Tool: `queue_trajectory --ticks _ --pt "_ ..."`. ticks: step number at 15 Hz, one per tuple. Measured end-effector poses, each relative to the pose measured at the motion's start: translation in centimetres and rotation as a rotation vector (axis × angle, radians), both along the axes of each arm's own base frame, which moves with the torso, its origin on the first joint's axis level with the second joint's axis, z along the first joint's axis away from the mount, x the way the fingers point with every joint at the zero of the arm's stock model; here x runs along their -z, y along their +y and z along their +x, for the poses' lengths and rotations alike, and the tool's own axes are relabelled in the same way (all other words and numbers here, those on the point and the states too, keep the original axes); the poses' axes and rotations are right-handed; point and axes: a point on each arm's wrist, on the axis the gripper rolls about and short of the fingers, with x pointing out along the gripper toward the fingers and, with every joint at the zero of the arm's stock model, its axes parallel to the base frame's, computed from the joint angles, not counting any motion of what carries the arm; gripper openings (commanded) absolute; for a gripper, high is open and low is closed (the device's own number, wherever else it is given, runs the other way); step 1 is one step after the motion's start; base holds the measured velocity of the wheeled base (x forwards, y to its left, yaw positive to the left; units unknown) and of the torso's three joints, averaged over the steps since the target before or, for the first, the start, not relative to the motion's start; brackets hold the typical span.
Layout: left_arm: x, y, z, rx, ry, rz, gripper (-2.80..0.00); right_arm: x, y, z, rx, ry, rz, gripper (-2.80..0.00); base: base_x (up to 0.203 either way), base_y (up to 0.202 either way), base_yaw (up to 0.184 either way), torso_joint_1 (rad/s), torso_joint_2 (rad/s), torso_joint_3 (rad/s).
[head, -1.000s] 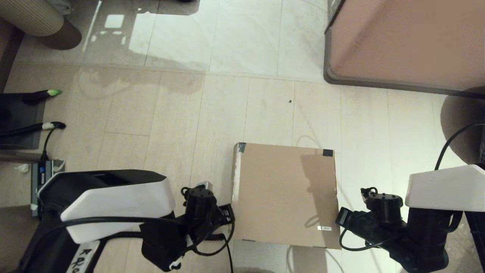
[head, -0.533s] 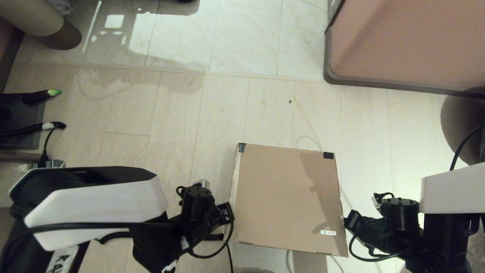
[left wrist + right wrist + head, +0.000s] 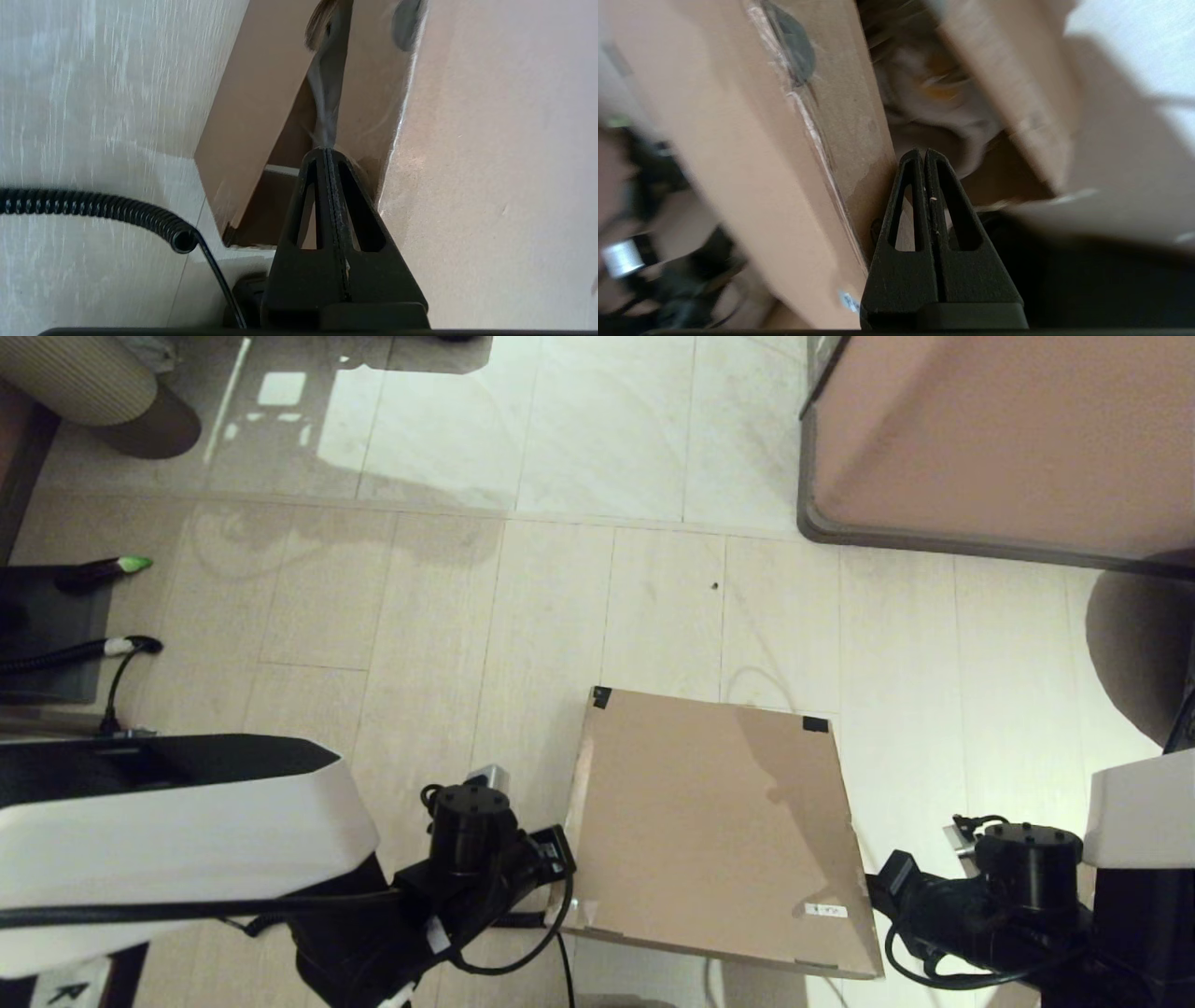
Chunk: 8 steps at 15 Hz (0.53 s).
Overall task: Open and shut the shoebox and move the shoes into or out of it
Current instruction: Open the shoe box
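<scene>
The brown cardboard shoebox (image 3: pixel 709 821) stands on the floor before me, black tape (image 3: pixel 814 724) on its far lid corners and a white label (image 3: pixel 826 911) near the front right. Its lid is tilted up at the near edge. My left gripper (image 3: pixel 558 859) is shut, its tip (image 3: pixel 325 151) under the lid's left side flap beside the box wall (image 3: pixel 247 116). At the other side my right gripper (image 3: pixel 882 887) is also shut, its tip (image 3: pixel 924 153) against the lid's right flap (image 3: pixel 850 116). Through that gap a white shoe (image 3: pixel 934 93) with a yellowish insole shows, blurred, inside the box.
A large pinkish-tan block with a grey rim (image 3: pixel 999 439) stands at the far right. Black cables and a dark device (image 3: pixel 56 653) lie at the left edge. A ribbed beige cylinder (image 3: pixel 75 373) sits at the far left corner. Pale tiled floor lies beyond the box.
Both arms have moved up and outward, and the lid's near edge has risen with them, so the box is opening wider.
</scene>
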Motion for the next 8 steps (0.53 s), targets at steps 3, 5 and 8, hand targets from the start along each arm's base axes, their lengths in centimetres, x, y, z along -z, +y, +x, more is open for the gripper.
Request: queue_trajectory --ticks 3,5,8 --pt "-1.1 0.6 0.0 -0.039 -0.029 -0.007 -2.8 0.4 0.0 -0.4 0.004 0.046 0.051 -2.8 0.0 0.0 0.0 0.0 0.0 0.0" --pt "-1.7 1.3 0.3 -0.066 -0.043 -0.014 -2.8 0.6 0.0 -0.5 0.003 0.055 0.051 -2.8 0.0 0.0 0.0 0.0 0.0 0.0" --pt "-2.9 3.1 1.2 -0.137 -0.075 -0.026 -2.8 0.7 -0.1 -0.7 0.009 0.067 0.048 -2.8 0.0 0.0 0.0 0.0 0.0 0.0"
